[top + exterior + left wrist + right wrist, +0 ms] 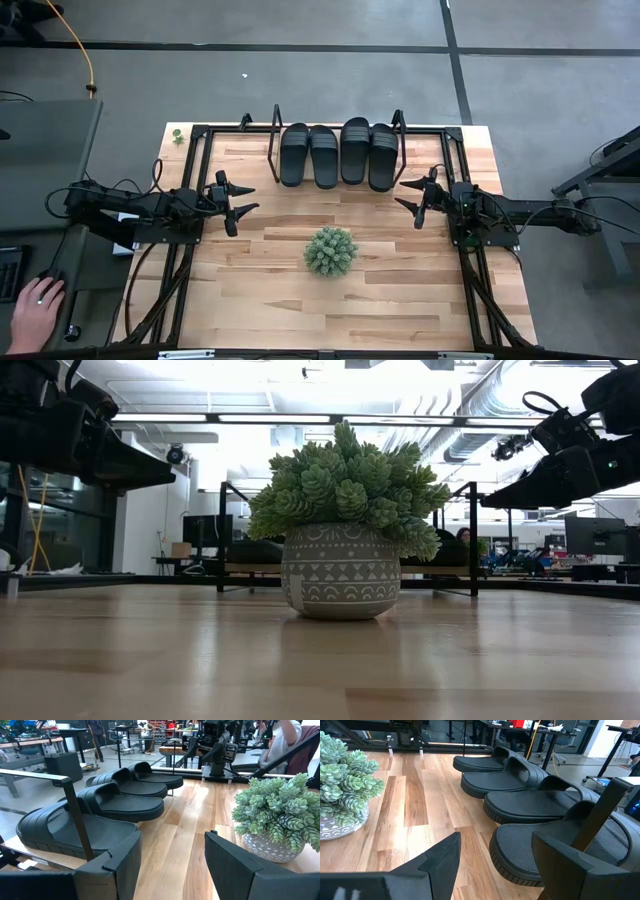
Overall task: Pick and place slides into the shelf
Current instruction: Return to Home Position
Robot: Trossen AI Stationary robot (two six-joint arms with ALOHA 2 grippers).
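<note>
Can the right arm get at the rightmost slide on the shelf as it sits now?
Probably yes. The right gripper hovers close by with jaws open, and the slide is bare from above. The shelf's end frame stands beside it, so a side approach looks blocked.

4 blk slides [325,155], abreast on shelf [272,150]

Four slides [325,155] rest together on the shelf [273,145].

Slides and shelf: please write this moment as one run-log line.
slides: all four on shelf | left end effector: open, empty | right end effector: open, empty | plant: mid-table
</note>
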